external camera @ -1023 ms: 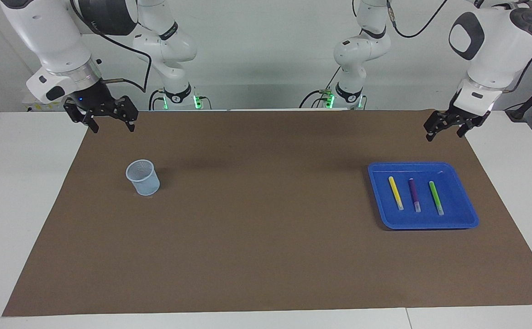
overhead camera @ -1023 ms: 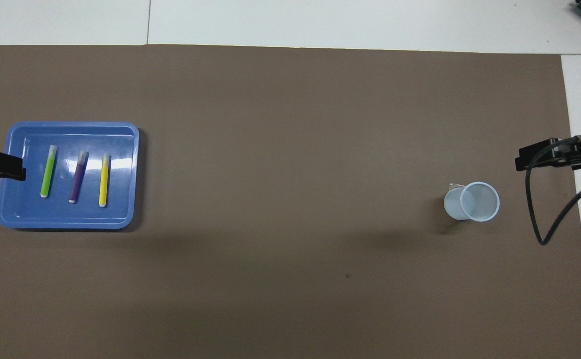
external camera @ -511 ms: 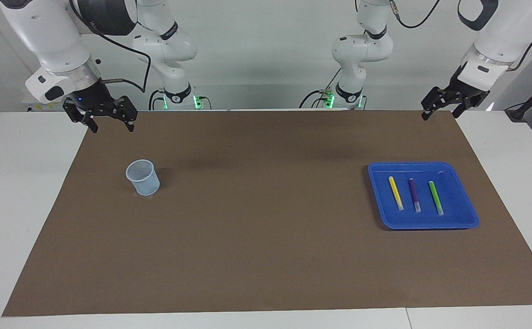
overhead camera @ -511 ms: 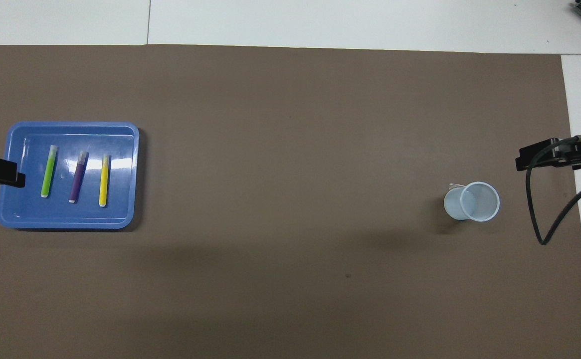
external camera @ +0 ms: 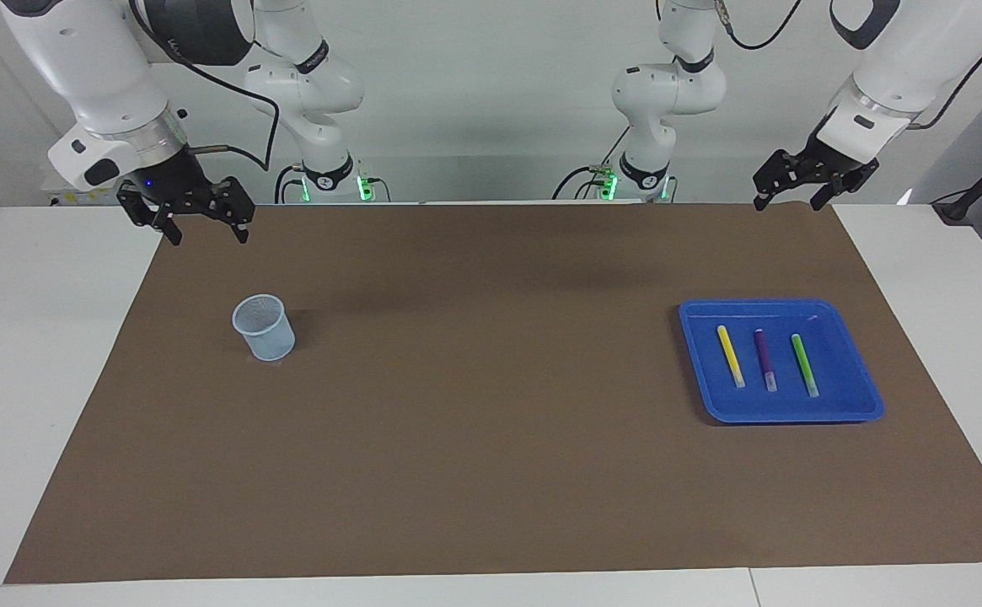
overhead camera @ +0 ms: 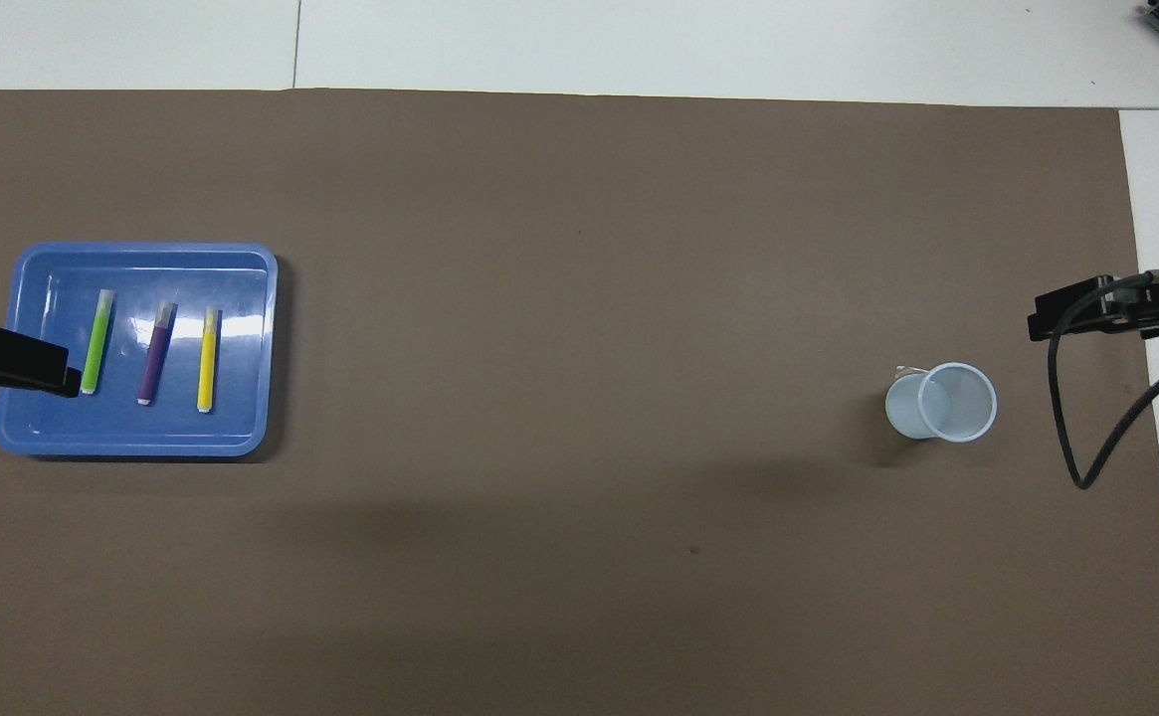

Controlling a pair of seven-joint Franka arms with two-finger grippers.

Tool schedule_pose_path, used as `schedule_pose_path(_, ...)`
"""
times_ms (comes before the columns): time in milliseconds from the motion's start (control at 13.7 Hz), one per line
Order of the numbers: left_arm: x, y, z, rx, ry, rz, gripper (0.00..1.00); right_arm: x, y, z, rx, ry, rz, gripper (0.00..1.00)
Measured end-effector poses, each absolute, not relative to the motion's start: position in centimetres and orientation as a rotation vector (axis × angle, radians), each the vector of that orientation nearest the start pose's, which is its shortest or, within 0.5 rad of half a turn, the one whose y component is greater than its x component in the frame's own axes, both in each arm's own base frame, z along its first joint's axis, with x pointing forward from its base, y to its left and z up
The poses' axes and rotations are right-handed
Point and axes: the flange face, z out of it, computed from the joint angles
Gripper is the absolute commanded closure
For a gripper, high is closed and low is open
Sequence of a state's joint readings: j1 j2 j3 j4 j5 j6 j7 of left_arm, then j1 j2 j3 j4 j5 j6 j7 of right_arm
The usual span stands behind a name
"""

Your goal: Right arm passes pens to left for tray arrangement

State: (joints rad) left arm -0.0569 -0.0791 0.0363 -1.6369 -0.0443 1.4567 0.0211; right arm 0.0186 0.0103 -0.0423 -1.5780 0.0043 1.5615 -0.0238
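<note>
The blue tray [external camera: 700, 354] [overhead camera: 241, 298] lies on the brown mat toward the left arm's end of the table. In it, side by side and apart, lie the yellow pen [external camera: 730, 355] [overhead camera: 207, 358], the purple pen [external camera: 765, 359] [overhead camera: 153, 353] and the green pen [external camera: 804, 364] [overhead camera: 96, 341]. My left gripper [external camera: 786, 204] hangs open and empty, high up; in the overhead view one of its fingers [overhead camera: 37, 363] overlaps the tray's rim. My right gripper [external camera: 210, 239], with its blue light, waits open and empty above the mat's corner at its own end.
A pale blue mesh cup [external camera: 264, 327] [overhead camera: 942, 402] stands upright on the mat toward the right arm's end. A black cable [overhead camera: 1086, 438] loops down from the right wrist beside it. White tabletop [external camera: 44, 354] borders the mat.
The left arm has lifted its open gripper higher and swung it toward the table's middle. The right arm, the pens, the tray and the cup have stayed put.
</note>
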Motion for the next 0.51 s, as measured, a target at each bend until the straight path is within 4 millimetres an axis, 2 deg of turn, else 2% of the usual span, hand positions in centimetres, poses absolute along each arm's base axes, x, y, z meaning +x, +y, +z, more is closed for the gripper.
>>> schedule_pose_path(511,51.8,-0.7,64.0,-3.162,0.054,0.107,0.0,55.6,-1.3,61.5,-3.137,0.0,0.042,0.0)
